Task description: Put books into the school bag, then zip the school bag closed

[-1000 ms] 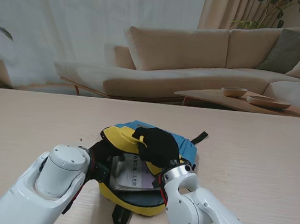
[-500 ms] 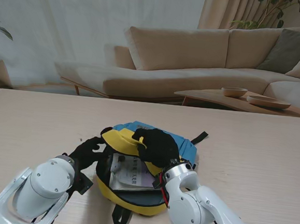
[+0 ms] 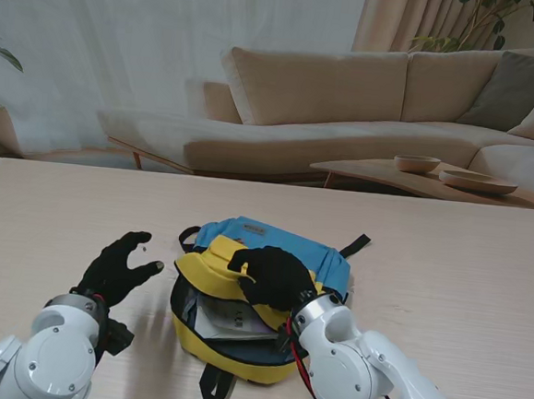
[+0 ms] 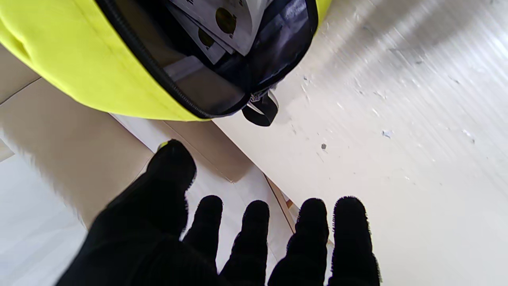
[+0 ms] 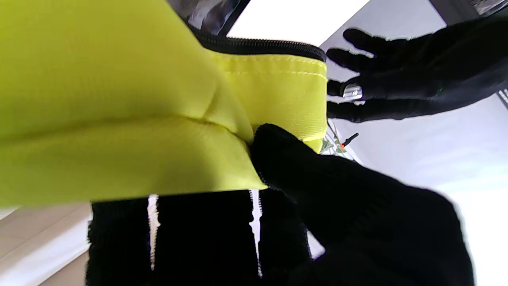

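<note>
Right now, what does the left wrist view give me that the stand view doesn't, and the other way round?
Only the left wrist view shows the zipper pull at the end of the open zipper track. Only the stand view shows the right hand pinching the yellow flap, the bag's blue back, and the sofa beyond the table. Both show the open left hand, holding nothing, beside the school bag with books inside.
</note>
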Robot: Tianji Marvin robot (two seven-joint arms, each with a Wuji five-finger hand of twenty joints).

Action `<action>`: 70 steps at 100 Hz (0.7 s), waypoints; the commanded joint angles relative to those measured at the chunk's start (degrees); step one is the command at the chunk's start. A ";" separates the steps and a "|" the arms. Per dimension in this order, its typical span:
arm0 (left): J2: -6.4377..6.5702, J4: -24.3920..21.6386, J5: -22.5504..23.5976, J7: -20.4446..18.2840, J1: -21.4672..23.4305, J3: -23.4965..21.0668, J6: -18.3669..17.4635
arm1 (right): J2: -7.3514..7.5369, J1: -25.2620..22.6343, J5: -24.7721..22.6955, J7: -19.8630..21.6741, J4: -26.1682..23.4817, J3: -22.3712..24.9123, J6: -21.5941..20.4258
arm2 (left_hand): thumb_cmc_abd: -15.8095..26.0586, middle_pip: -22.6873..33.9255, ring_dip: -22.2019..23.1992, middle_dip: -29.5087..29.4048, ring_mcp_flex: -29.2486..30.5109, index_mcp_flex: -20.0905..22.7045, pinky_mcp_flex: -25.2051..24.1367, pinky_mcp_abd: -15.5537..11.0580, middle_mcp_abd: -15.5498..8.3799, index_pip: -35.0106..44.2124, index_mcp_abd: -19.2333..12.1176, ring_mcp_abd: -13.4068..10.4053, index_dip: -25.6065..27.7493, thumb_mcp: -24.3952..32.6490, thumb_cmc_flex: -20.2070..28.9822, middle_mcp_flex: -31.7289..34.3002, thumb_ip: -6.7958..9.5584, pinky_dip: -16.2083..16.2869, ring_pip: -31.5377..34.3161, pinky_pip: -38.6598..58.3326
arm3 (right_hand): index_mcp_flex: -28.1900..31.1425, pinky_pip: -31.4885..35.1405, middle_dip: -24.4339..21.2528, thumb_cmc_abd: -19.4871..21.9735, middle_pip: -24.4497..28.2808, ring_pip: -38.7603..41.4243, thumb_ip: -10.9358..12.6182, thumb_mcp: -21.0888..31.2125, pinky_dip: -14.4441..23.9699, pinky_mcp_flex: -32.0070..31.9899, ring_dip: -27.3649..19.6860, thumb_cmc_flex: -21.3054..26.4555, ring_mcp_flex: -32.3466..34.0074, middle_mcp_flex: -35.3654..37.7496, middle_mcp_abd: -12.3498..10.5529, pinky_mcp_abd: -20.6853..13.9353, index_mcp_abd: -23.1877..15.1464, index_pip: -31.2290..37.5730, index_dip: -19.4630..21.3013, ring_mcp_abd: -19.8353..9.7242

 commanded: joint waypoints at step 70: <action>3.70 0.87 23.71 -14.25 -0.26 -2.31 -11.58 | 1.86 -1.11 -2.67 5.90 5.76 -4.54 -4.76 | 0.58 -3.51 -0.30 -0.56 -4.27 1.07 -3.70 -3.16 -5.48 1.63 -6.82 -6.19 1.68 0.60 -5.80 0.42 2.09 3.97 -7.33 -14.39 | -5.17 -2.60 -6.09 3.88 -6.92 -11.35 3.62 -3.16 -0.32 -4.60 -1.47 1.96 -8.15 -7.79 0.14 -1.79 -8.31 12.03 -11.39 0.31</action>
